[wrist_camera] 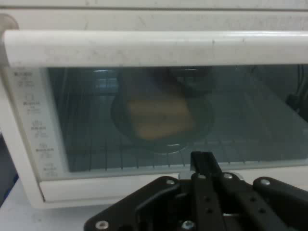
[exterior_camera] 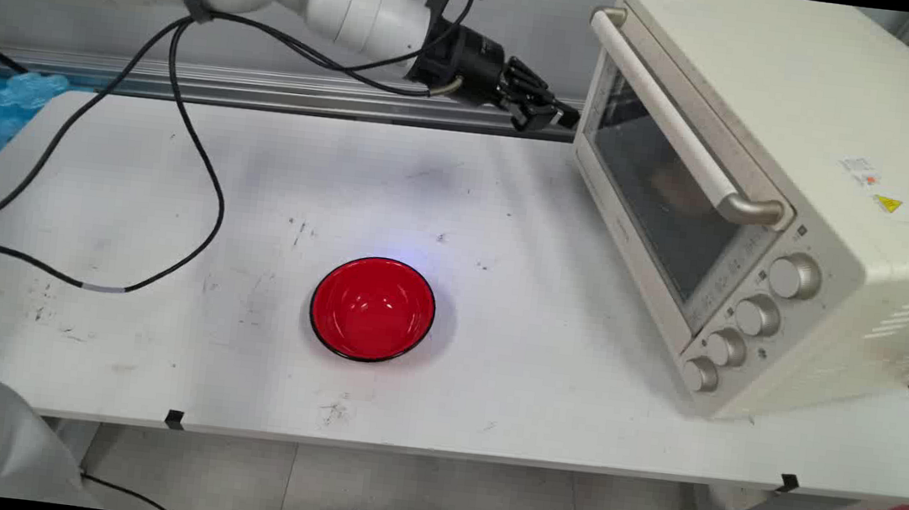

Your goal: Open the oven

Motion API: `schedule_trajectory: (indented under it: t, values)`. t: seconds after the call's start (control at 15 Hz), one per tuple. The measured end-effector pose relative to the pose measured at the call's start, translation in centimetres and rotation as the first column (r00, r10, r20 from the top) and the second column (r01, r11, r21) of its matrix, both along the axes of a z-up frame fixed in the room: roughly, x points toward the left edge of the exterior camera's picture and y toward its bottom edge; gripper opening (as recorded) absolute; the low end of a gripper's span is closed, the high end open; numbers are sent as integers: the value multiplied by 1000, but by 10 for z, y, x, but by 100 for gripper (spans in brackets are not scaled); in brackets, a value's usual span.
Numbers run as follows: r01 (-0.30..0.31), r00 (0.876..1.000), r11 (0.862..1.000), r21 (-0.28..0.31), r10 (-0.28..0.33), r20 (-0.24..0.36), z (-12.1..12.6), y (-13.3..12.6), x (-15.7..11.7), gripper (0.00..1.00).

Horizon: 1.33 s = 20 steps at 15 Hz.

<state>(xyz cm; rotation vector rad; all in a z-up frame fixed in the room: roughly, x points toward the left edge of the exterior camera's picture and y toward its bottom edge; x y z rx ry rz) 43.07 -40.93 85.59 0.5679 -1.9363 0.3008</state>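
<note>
Toaster oven (exterior_camera: 773, 196), bench's (exterior_camera: 158, 342) right end: door closed, a plate with bread (wrist_camera: 161, 118) on its rack. My claw (exterior_camera: 553, 116), clenched and empty, faces its glass. Red bowl (exterior_camera: 373, 309), empty, bench's middle.

Main view looks down across the table (exterior_camera: 158, 342); hand view faces the oven (exterior_camera: 765, 195) door closely.

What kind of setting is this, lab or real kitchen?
Likely a robot lab bench with kitchen props: a scuffed white table with an aluminium rail behind, holding only a toaster oven and a red bowl, gripper alongside.
</note>
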Motion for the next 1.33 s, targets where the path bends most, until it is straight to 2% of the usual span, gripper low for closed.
schedule_trajectory:
  t: [0.73,1.0,1.33]
  values:
    - [9,1000,1000,-11,-9,27,26,-5,7,0]
    - [17,997,1000,1,-17,70,43,-3,13,0]
    - [2,989,999,46,-9,146,73,4,27,0]
